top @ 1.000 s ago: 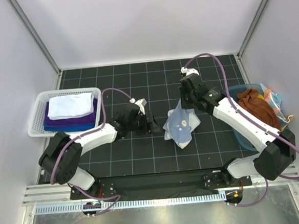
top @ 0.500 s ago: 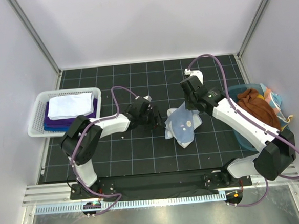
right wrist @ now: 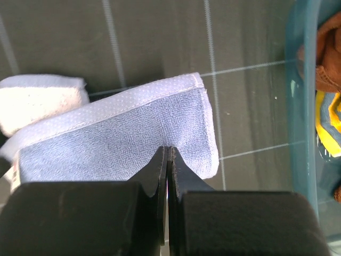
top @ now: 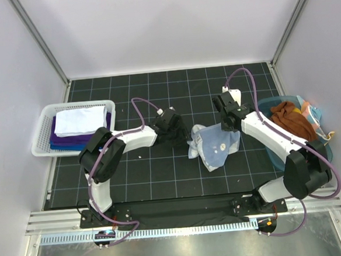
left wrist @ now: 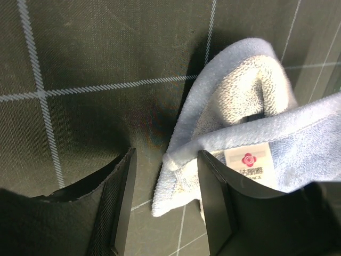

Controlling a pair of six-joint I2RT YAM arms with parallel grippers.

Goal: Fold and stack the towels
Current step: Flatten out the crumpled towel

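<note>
Change, left: the left arm (top: 130,141) has swung in over the black gridded surface (top: 156,94), from well apart to the left corner of the light blue terry towel (top: 214,148). Its jaws have narrowed but are partly open, one finger on either side of that corner and not yet pinching it.
Change, right: the right arm (top: 264,134) has drawn its end of the towel outward toward the tub. The cloth was bunched and hanging a second ago and now lies wider and flatter.
Right jaws: closed tight on the towel's far-right hem.
Meaning: the towel looks to be getting stretched out by two corners ahead of its first fold. No fold is made in it yet.
Towel position: mid-surface between the two arms, crumpled at its left end.
Towel material: thick, limp looped terry with a stitched hem. The rolled-over corner shows a paler, fuzzier underside, and there is a small white sewn label with a red flower mark (left wrist: 248,160).
Finished stack: a white towel (top: 81,119) on a purple towel (top: 57,136) on a blue towel (top: 72,148). They are flat rectangles in the white slatted plastic basket (top: 42,134) at the left.
Waiting: a rust brown towel (top: 287,117) and a navy-and-yellow striped towel (top: 316,118) are heaped in the teal round tub (top: 278,155), which has a smooth translucent wall, at the right.
Surface texture: dark woven matting with pale grid lines.
</note>
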